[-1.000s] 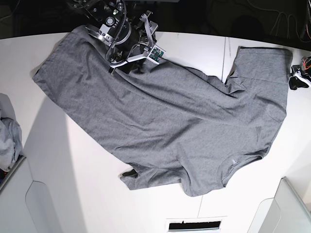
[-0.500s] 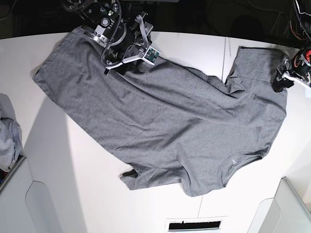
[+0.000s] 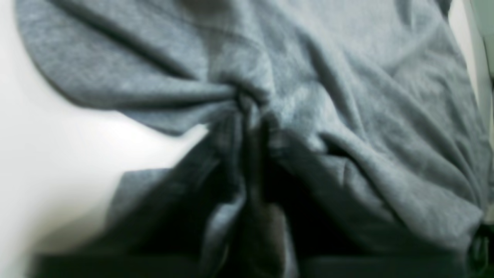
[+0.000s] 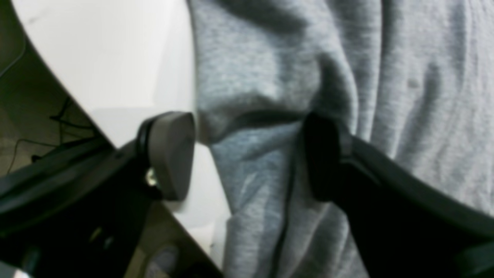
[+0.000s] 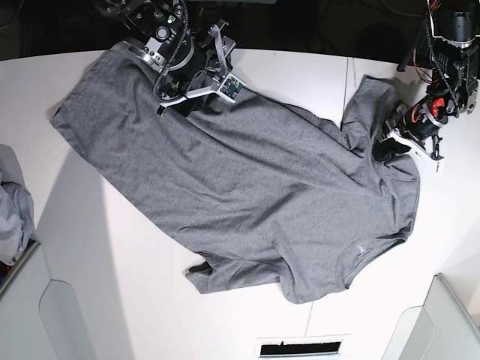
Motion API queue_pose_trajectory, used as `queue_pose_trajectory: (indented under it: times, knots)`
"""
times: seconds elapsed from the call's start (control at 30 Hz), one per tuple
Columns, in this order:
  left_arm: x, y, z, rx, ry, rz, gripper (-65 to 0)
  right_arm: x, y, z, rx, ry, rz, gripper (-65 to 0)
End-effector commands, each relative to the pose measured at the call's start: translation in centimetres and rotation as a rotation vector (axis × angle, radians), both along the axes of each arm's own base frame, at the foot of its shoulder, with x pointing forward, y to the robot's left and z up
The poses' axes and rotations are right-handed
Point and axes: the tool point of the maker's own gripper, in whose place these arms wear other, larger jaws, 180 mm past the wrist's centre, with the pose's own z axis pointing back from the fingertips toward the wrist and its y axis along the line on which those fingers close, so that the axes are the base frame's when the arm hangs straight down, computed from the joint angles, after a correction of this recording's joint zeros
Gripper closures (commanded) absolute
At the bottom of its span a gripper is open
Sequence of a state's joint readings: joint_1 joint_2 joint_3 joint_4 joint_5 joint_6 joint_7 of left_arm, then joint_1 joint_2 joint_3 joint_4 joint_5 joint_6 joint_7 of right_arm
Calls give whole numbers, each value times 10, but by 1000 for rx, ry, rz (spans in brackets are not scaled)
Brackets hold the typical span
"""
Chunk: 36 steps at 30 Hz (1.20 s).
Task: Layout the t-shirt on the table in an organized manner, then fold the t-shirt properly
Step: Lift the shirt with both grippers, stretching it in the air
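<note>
Both hands at t-shirt [image 5: 247, 187]; left hand [image 5: 386, 142] pinching sleeve

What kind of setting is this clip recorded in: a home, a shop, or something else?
Most likely a robotics lab workcell, not a home. A grey t-shirt lies spread on a bare white table, two robot arms reach in from the far edge with loose cabling behind them, and light grey bins sit at the near corners.

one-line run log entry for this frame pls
left gripper: shut on t-shirt sleeve, bunched | right gripper: open, straddling hem | table: shirt spread diagonally
</note>
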<state>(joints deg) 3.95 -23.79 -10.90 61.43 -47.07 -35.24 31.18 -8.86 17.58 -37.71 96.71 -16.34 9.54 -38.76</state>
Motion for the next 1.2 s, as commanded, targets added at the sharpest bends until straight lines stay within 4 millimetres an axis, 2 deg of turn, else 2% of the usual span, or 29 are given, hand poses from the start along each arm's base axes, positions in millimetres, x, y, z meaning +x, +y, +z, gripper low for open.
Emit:
queue_pose_trajectory:
  times: [0.0, 0.07, 0.1, 0.13, 0.23, 0.3, 0.43, 0.57, 0.7, 0.9, 1.03, 1.17]
  knots:
    - [2, 1, 2, 19, -5, -17, 0, 6, -20, -2, -73, -10, -32, -439]
    - [6, -6, 4, 14, -35, -28, 0, 11, -26, -1, -77, -17, -53, -438]
    - [6, -12, 6, 2, -54, -59, 0, 13, -29, -1, -80, -20, -63, -413]
    - [7, -21, 11, -25, -79, -98, 0, 15, -33, 0, -82, -24, -76, -358]
    - [15, -26, 24, -114, -117, -53, 0, 23, -44, 2, -94, -41, -141, -131]
    - [23, -28, 35, -167, -151, -23, 0, 26, -48, 3, -99, -47, -152, -4]
    - [37, -25, 52, -224, -205, 18, 0, 33, -57, 7, -154, -96, -139, 0]
    - [50, -7, 84, -243, -299, 68, 0, 39, -52, 20, -137, -129, -139, 0]
    - [57, 16, 139, -260, -435, 95, 0, 39, -37, 46, -60, -163, -145, 0]
    - [46, 42, 230, -179, -673, 92, 0, 33, -13, 97, 71, -243, -136, 0]
    - [36, 64, 281, -92, -808, 109, 0, 17, 9, 132, 198, -246, -85, 0]
    - [43, 65, 332, -45, -946, 79, 0, 12, 14, 171, 268, -309, -91, 0]
